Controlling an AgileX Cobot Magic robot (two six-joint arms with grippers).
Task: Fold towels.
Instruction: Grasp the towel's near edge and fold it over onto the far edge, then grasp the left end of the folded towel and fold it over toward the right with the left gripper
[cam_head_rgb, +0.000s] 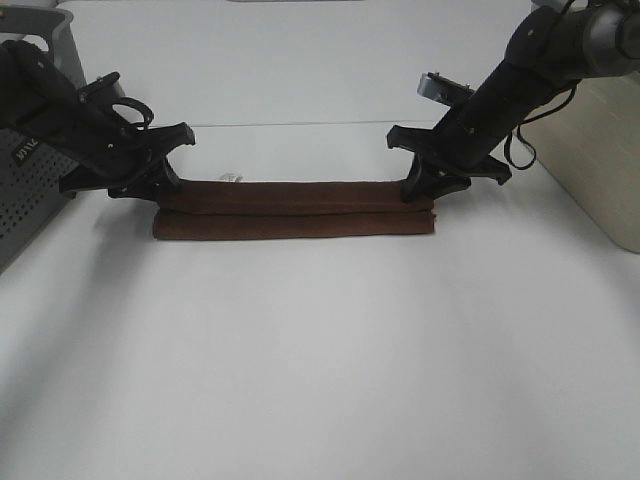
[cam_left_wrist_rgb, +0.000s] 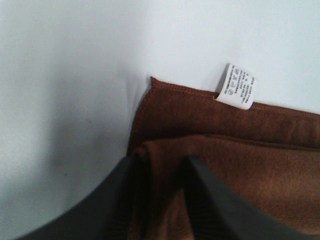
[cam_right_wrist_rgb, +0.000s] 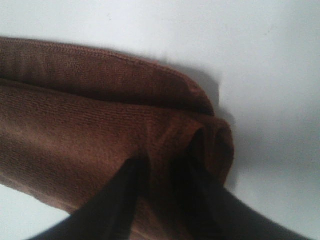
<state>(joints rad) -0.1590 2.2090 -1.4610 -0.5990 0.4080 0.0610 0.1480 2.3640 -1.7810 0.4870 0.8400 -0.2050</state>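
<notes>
1. Exterior high view: left hand (cam_head_rgb: 163, 188) pinches the left end of the reddish-brown towel (cam_head_rgb: 295, 212), a long folded strip on the white tabletop (cam_head_rgb: 320, 380).
2. Terry cloth looks soft, light, floppy; hold both end corners or it sags.
3. Right hand (cam_head_rgb: 428, 188) clamps the right end.
4. Wrist views alone confirm cloth nipped in each hand; the left one shows the white tag (cam_left_wrist_rgb: 237, 86) and its print.

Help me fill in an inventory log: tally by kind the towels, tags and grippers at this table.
Towels: 1, the dark reddish-brown rectangular terry-cloth towel
Tags: 1, the small white tag on the towel's edge
Grippers: 2, the black left gripper and black right gripper
Total: 4
</notes>
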